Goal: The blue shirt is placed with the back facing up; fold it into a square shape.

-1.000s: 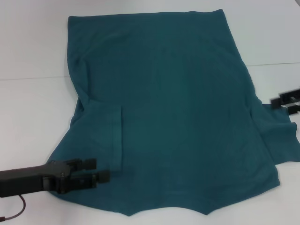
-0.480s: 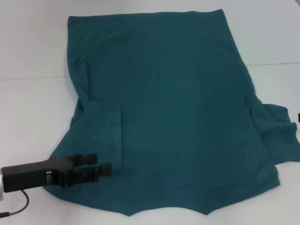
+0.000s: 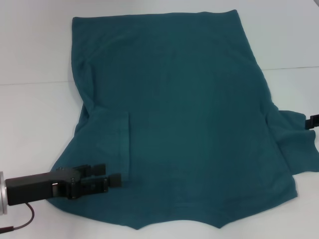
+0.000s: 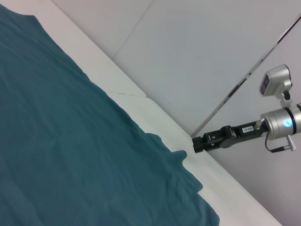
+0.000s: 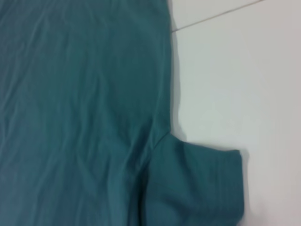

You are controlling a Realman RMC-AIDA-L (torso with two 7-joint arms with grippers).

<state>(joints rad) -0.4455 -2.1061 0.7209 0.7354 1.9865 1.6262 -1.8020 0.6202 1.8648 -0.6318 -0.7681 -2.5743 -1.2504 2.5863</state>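
Head view shows the blue shirt (image 3: 184, 119) spread flat, plain side up, filling the middle of the white counter (image 3: 35, 114), with its left sleeve folded inward at lower left. At that corner the left gripper (image 3: 112, 174) lies low over the fabric, fingers parted, nothing between them. At the right edge, by the other sleeve, the right gripper (image 3: 310, 122) barely shows; its state cannot be told.
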